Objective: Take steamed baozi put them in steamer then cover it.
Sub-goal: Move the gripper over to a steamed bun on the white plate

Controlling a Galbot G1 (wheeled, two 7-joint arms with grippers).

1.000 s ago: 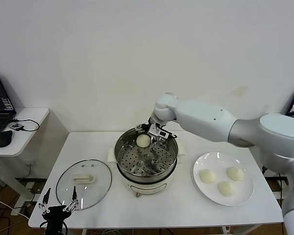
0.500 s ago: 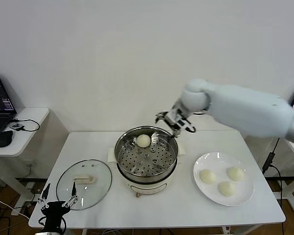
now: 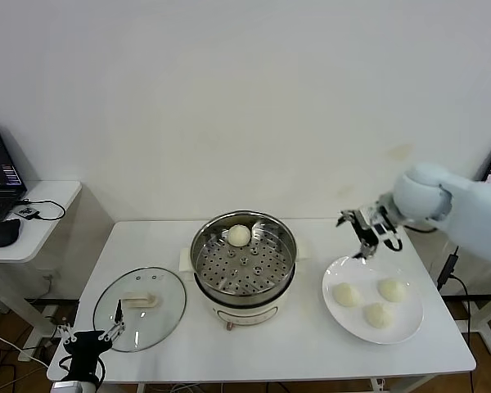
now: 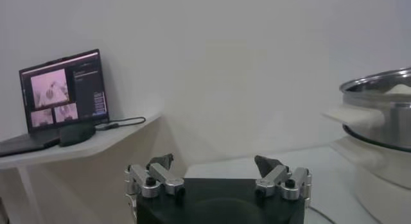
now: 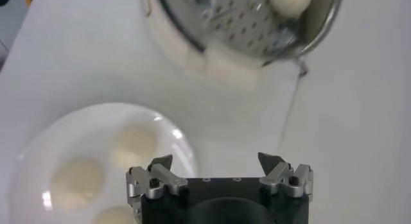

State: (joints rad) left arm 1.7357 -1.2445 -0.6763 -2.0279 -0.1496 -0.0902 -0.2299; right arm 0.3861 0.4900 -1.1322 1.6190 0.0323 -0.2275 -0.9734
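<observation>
While one bun (image 3: 240, 236) sits on the perforated tray at the far side of the steamer (image 3: 244, 264), three more buns (image 3: 346, 294) lie on the white plate (image 3: 373, 327) to the steamer's right — all apart from each other. The glass lid (image 3: 140, 307) lies flat on the table (image 3: 311, 348), left of the steamer. The right gripper (image 3: 365, 235) hangs above the plate's far edge, its jaws spread wide and empty. The left gripper (image 3: 87, 339) is held well up at the table's near left corner, just beside the lid — open too, holding nothing.
</observation>
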